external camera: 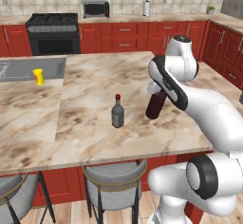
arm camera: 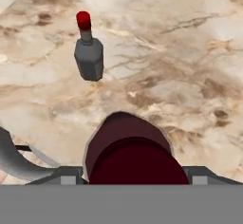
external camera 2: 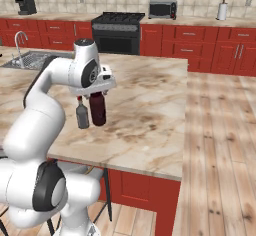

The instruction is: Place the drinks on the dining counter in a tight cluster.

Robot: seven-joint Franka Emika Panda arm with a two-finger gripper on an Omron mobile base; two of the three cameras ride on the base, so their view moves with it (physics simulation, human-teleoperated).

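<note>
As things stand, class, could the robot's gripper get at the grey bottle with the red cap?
Probably not yet: the gripper is closed around the maroon bottle. Otherwise the way looks free, since the grey bottle stands upright nearby on the dining counter, apart from anything else.

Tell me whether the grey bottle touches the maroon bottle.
Apart. The hand view shows bare counter between the grey bottle and the maroon bottle.

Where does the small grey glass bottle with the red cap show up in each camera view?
Left base view: grey glass bottle with red cap, centre, left of the dark maroon bottle.
Right base view: bottle, centre-left, left of the maroon bottle.
Hand view: bottle, upper left, beyond the maroon bottle.
Shared landmark: the maroon bottle.
</note>
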